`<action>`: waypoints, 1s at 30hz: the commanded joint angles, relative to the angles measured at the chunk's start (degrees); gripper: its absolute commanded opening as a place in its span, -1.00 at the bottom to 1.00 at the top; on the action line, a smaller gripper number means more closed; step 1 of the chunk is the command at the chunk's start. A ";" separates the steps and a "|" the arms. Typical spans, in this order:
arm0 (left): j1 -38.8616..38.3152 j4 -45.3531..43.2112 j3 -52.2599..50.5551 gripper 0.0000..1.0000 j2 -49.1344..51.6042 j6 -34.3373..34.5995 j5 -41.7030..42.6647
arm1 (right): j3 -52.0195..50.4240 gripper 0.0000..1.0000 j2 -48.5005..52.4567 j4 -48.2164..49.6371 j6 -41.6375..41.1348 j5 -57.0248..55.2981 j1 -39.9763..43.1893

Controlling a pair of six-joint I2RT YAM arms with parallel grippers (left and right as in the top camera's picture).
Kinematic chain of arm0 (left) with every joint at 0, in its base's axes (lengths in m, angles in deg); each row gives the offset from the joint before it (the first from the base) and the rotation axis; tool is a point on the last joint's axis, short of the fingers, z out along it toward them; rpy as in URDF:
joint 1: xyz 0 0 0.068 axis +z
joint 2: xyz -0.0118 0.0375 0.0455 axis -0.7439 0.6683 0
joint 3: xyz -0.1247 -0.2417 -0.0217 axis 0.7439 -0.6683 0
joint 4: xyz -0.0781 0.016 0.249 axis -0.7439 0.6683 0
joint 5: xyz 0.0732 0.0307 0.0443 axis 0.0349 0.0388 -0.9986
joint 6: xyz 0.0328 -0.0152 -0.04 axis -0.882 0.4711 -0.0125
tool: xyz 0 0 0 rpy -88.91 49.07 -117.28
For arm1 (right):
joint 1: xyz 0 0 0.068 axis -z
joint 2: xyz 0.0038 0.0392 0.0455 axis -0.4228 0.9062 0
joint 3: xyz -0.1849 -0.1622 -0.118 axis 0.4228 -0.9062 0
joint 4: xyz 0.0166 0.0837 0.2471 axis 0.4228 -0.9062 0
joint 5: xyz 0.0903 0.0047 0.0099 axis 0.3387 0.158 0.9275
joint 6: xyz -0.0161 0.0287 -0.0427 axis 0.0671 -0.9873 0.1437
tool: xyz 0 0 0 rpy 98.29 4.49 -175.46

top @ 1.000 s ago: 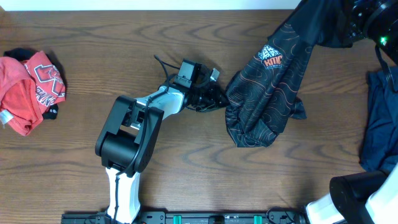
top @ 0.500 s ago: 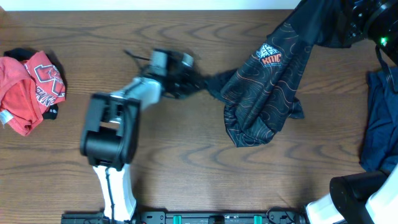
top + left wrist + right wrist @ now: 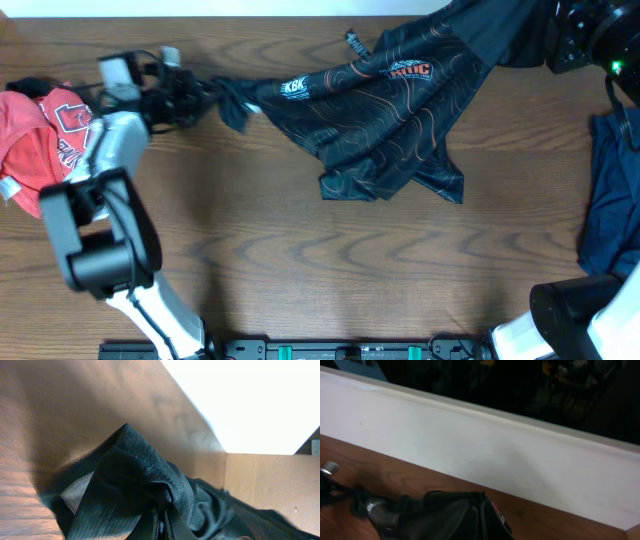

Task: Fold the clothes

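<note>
Black jersey with thin orange contour lines hangs stretched across the far side of the brown wooden table; I judge it needs even tension and a flat lay before any fold. My left gripper is clamped tight on its hem. The right gripper has its jaws buried in cloth, and they are shut.

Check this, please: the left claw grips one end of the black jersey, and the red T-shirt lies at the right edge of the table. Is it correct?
Not quite. The red T-shirt lies at the left edge of the table, as the overhead view shows. The left claw does grip one end of the black jersey.
</note>
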 commanded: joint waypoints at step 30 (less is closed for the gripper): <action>22.80 7.93 11.23 -0.88 -38.66 -8.28 -3.48 | -0.74 -0.98 6.16 20.09 -15.76 19.76 21.33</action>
